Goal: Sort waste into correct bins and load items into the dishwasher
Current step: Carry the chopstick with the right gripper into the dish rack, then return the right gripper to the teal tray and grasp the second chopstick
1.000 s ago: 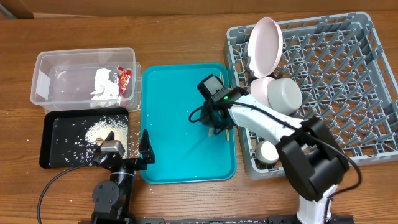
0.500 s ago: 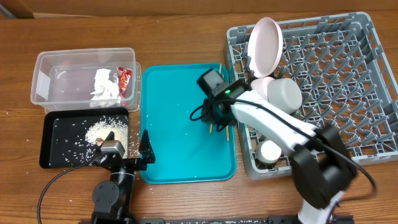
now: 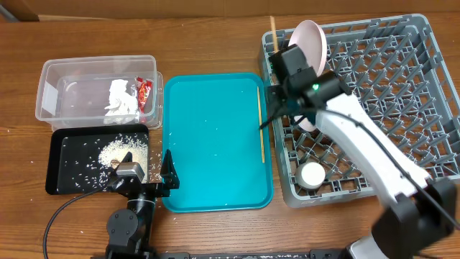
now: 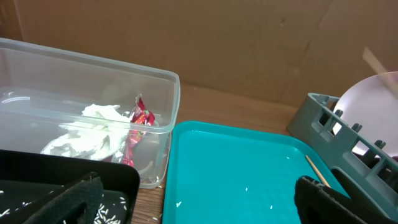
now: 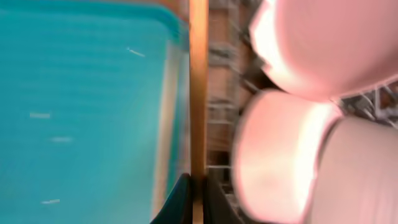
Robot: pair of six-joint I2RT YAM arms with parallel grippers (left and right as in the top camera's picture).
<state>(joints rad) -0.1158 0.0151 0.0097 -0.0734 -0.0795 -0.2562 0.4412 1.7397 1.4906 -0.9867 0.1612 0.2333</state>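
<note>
My right gripper point(image 3: 279, 93) is shut on a wooden chopstick point(image 3: 272, 32) and holds it over the left edge of the grey dish rack point(image 3: 402, 93). The right wrist view shows the chopstick point(image 5: 198, 93) pinched between the fingers point(image 5: 199, 199). The second chopstick point(image 3: 260, 122) lies along the right side of the teal tray point(image 3: 215, 144). The pale-pink plate point(image 3: 309, 39) stands upright in the rack, and the small white cup point(image 3: 313, 175) sits at its front left. My arm hides the bowl in the overhead view; it shows in the right wrist view point(image 5: 360, 174). My left gripper point(image 3: 167, 173) is open and empty at the table's front.
The clear tub point(image 3: 50, 79) at the back left holds the white napkin point(image 3: 121, 97) and the red wrapper point(image 3: 144, 90). The black tray point(image 3: 57, 169) in front of it holds rice point(image 3: 115, 151). A few rice grains lie on the teal tray.
My right gripper lifted one chopstick off the teal tray and carried it back and right to the rack's left edge. The other chopstick stayed on the tray. The left arm has not moved.
</note>
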